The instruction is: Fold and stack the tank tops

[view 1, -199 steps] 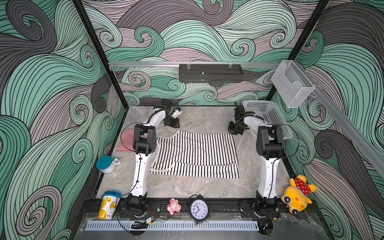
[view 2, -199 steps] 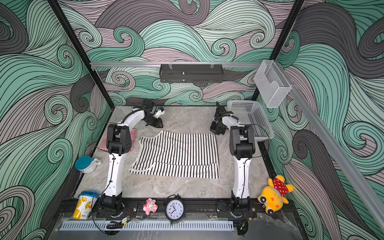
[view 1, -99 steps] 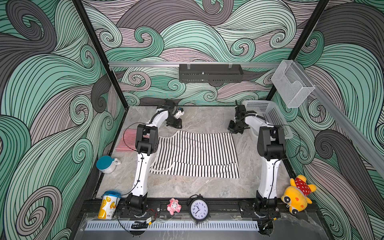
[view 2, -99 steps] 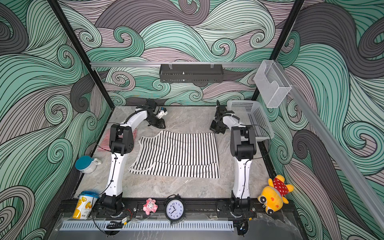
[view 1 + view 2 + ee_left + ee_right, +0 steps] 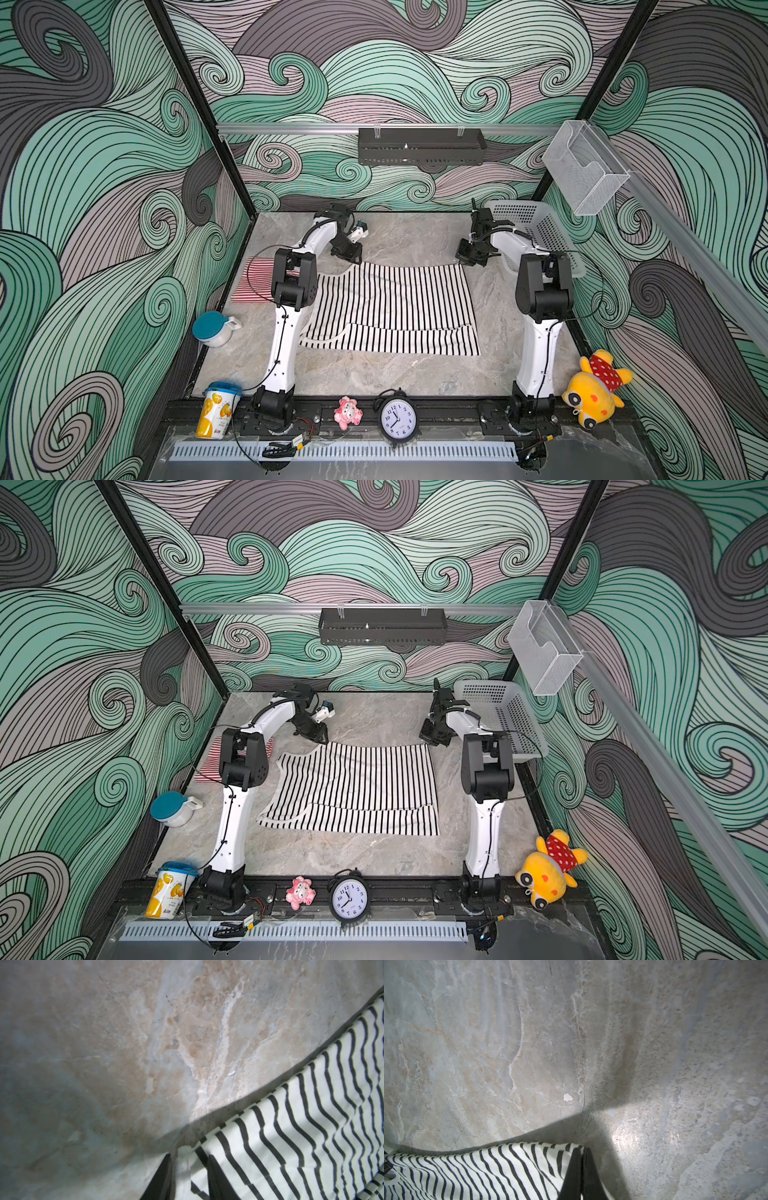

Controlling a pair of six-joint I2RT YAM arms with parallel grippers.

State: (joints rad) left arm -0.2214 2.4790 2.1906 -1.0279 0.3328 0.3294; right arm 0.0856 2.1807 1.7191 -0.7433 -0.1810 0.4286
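The black-and-white tank top (image 5: 395,307) (image 5: 357,787) lies spread on the marble table, with its near part folded over itself. My left gripper (image 5: 355,261) (image 5: 323,741) (image 5: 188,1155) sits at its far left corner, part open around a bunched white-trimmed piece of that cloth (image 5: 301,1126). At the far right corner my right gripper (image 5: 465,262) (image 5: 428,742) (image 5: 582,1149) is shut tight on the striped edge (image 5: 467,1172). The edge between the two grippers hangs slightly off the table. The red-and-white tank top (image 5: 253,282) (image 5: 210,762) lies folded at the left, partly hidden behind my left arm.
A white perforated basket (image 5: 536,224) (image 5: 498,700) stands at the back right, next to my right arm. A teal-lidded mug (image 5: 212,328) sits at the left edge. Along the front are a can (image 5: 218,411), a pink toy (image 5: 348,411), a clock (image 5: 397,417) and a yellow plush (image 5: 594,390).
My left arm has shifted a little toward the front at the tank top's far left corner. The right arm and the tank top look much the same.
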